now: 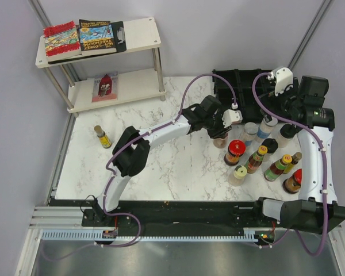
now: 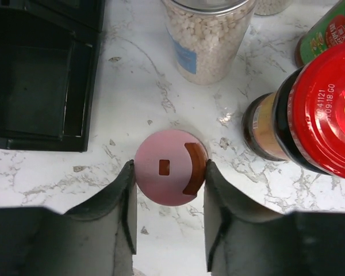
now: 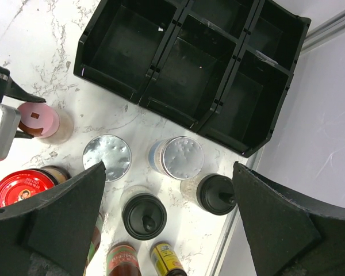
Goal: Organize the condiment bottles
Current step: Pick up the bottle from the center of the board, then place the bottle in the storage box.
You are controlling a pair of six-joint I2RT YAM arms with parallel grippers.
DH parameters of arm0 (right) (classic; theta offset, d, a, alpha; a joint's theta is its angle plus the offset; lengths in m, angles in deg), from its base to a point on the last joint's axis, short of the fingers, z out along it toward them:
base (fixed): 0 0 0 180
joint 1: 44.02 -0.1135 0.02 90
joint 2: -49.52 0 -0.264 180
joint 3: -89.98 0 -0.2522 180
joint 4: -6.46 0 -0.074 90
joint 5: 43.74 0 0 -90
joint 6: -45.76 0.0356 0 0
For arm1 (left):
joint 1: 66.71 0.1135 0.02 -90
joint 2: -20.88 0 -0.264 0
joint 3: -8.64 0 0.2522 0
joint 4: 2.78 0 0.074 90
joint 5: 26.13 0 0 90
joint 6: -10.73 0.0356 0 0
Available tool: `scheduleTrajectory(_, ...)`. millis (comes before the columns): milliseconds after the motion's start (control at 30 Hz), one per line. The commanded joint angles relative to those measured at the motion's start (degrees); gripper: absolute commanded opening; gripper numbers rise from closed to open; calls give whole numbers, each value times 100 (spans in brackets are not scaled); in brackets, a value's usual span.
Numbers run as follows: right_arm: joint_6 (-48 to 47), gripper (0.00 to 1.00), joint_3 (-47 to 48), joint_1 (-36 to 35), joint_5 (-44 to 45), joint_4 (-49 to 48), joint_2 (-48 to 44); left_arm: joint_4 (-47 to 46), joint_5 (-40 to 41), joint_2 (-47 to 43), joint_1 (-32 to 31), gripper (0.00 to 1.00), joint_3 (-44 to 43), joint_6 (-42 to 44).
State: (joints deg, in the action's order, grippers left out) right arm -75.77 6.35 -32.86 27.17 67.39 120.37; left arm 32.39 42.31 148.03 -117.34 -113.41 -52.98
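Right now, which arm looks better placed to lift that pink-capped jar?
The left arm. The left gripper is directly above the pink-capped jar, jaws against both sides of its cap. The right gripper hangs wide open over the silver-lidded jars, off to one side.

Black tray (image 1: 221, 80) on marble table (image 1: 161, 167), books (image 1: 80, 37) on white shelf (image 1: 144, 31)

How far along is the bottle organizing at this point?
Done: nothing visible; the black tray shows only empty compartments. In hand: left gripper closed around the pink-capped jar. Left: the clustered bottles under the open right gripper, plus a lone bottle far left.
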Motion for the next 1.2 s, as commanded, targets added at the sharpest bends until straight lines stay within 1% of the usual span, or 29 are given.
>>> scheduleTrajectory(0, 68, 98, -34, 44, -103, -174, -203, 12, -94, 73, -34, 20, -272, 52)
scheduleTrajectory(67, 77, 98, -34, 53, -103, -191, -229, 21, 20, 20, -34, 10, -271, 87)
scheduleTrajectory(100, 77, 98, -34, 62, -103, -191, -238, 21, 73, -15, -26, 2, -306, 96)
scheduleTrajectory(300, 121, 98, -52, 80, -130, -191, -282, 100, 371, -243, 132, 2, -702, 52)
scheduleTrajectory(467, 129, 98, -87, 88, -139, -200, -335, 144, 433, -244, 352, 2, -1088, 0)
scheduleTrajectory(533, 138, 98, -96, 97, -139, -200, -361, 144, 442, -165, 448, 2, -1255, -61)
scheduleTrajectory(700, 173, 98, -61, 97, -95, -200, -370, 74, 416, 221, 598, 2, -2072, -237)
scheduleTrajectory(933, 173, 98, -34, 106, 2, -200, -370, -602, 161, 625, 669, 2, -2556, -475)
scheduleTrajectory(1167, 217, 98, -78, 115, 81, -279, -326, -1200, 231, 1241, 651, 2, -2908, -370)
